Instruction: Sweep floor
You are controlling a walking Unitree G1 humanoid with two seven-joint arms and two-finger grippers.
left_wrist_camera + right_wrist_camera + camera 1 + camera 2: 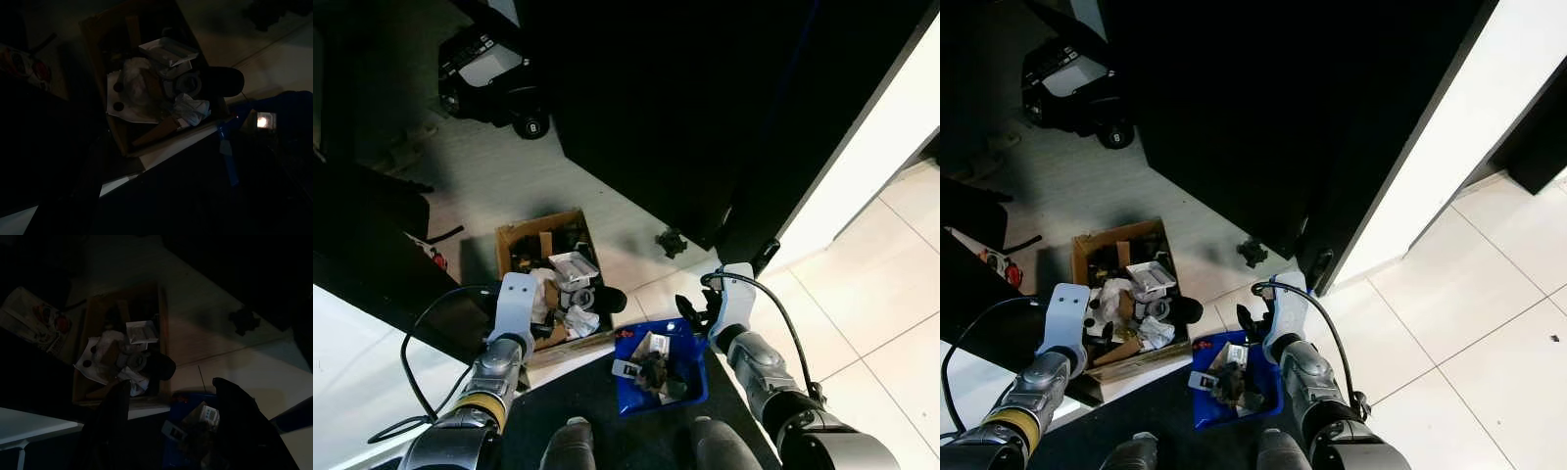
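Observation:
A blue dustpan (693,377) lies low between my two arms, holding dark scraps and a small white packet. To its left stands an open cardboard box (514,238) stuffed with paper, plastic and a black round item. My right gripper (693,313) hangs at the dustpan's far right corner. In the right wrist view its two fingers (119,404) stand wide apart, open, with the dustpan (185,401) between and beyond them. My left gripper (516,299) reaches over the box's near left side. A small dark piece of debris (671,242) lies on the tiles beyond the dustpan.
A tall black cabinet (705,108) fills the upper middle, with a white wall (871,147) and pale tiles (881,294) to its right. A black ride-on toy (489,73) sits at the far left. A white surface (352,372) borders my left arm.

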